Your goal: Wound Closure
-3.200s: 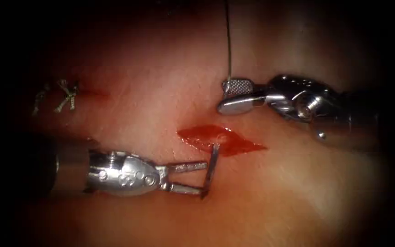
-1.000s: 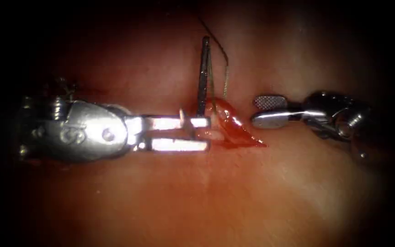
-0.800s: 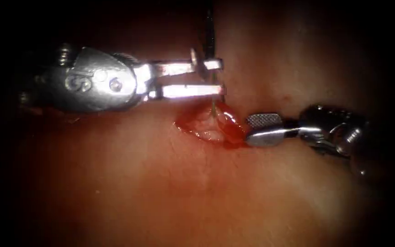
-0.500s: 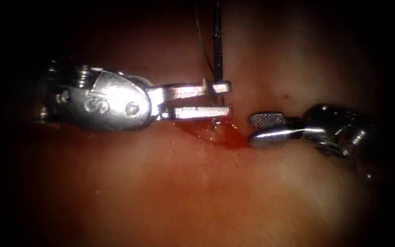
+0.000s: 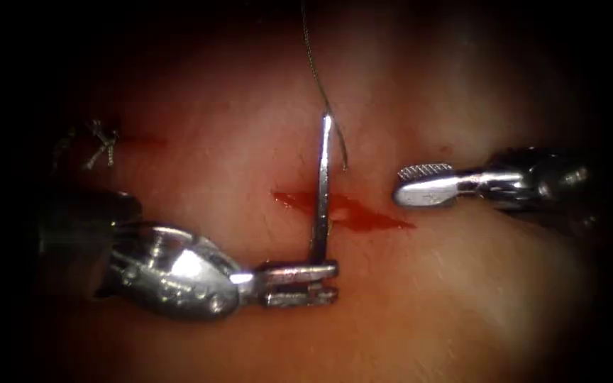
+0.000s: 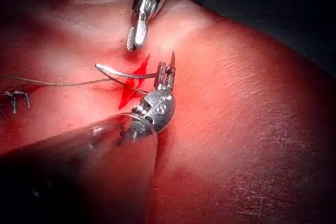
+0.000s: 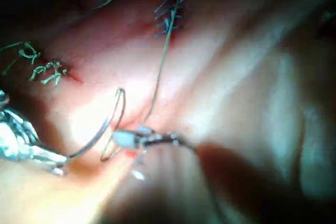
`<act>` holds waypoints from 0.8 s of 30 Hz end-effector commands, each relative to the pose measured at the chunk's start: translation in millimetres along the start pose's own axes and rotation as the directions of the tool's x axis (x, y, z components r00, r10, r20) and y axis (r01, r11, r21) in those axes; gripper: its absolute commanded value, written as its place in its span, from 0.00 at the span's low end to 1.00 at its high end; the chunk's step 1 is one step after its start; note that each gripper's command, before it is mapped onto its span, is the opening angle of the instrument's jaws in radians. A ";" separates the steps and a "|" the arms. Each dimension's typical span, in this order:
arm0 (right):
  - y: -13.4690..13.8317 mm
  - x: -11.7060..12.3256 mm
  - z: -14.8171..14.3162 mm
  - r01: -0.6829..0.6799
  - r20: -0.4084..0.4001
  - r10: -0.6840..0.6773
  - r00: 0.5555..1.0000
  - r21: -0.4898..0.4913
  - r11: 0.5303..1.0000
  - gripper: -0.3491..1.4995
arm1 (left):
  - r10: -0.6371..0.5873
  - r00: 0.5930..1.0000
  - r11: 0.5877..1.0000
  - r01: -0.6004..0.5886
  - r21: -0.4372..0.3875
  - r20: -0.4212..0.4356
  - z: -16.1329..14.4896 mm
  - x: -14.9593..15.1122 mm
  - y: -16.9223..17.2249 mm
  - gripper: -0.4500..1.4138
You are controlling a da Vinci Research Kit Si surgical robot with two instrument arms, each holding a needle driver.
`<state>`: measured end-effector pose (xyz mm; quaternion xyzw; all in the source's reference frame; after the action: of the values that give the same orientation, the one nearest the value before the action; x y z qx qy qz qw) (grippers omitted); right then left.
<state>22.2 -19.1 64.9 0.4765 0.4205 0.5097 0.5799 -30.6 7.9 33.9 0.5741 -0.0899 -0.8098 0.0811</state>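
Holding the needle point(image 5: 321, 188) near one end in my left tool point(image 5: 299, 284), its length lying across the cut point(image 5: 345, 213) clear of the tissue point(image 5: 462, 298), thread point(image 5: 317, 78) trailing, I see the right tool point(image 5: 420, 188) empty, jaws parted, beside the cut's right end.

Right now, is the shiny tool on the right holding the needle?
No, the left tool grips the needle near its end, while the right tool holds nothing.

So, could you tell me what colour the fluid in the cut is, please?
Red; the fluid pooled in the cut shows best in the endoscope view.
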 end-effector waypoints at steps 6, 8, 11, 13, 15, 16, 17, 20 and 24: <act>0.4 -0.2 2.7 -0.042 -0.005 0.042 0.999 0.009 0.999 0.58 | 0.050 0.999 0.999 -0.050 -0.003 0.002 0.9 0.0 0.3 0.00; 0.4 -0.6 3.5 -0.043 0.002 0.043 0.999 0.014 0.999 0.60 | 0.067 0.998 0.998 -0.067 -0.001 0.004 1.1 0.2 0.3 0.00; 0.2 -0.9 4.4 -0.047 0.001 0.047 0.999 0.017 0.999 0.63 | 0.078 0.997 0.997 -0.078 -0.002 0.008 1.2 0.4 0.4 0.00; 0.1 -0.8 4.7 -0.048 0.000 0.048 0.999 0.017 0.999 0.62 | 0.084 0.996 0.996 -0.084 -0.001 0.009 1.3 0.5 0.4 0.00; 0.1 -0.8 5.1 -0.048 -0.003 0.048 0.999 0.015 0.999 0.60 | 0.089 0.996 0.996 -0.089 0.000 0.011 1.4 0.6 0.5 0.00; 0.1 -0.7 5.2 -0.048 -0.004 0.048 0.999 0.015 0.999 0.60 | 0.089 0.996 0.996 -0.089 0.000 0.011 1.4 0.7 0.5 0.00; 0.1 -0.7 5.3 -0.048 -0.005 0.048 0.999 0.014 0.999 0.56 | 0.089 0.996 0.996 -0.089 0.000 0.012 1.5 0.8 0.5 0.00; 0.0 -0.7 5.6 -0.048 -0.004 0.048 0.999 0.015 0.999 0.54 | 0.089 0.996 0.996 -0.089 0.001 0.013 1.5 0.8 0.5 0.00; -0.1 -0.7 5.9 -0.048 -0.004 0.048 0.999 0.019 0.999 0.49 | 0.088 0.996 0.996 -0.088 0.003 0.015 1.6 0.8 0.5 0.00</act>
<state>27.1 -20.6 65.5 0.4904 0.4141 0.5216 0.5622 -31.8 7.2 33.1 0.5629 -0.1169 -0.8100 0.1153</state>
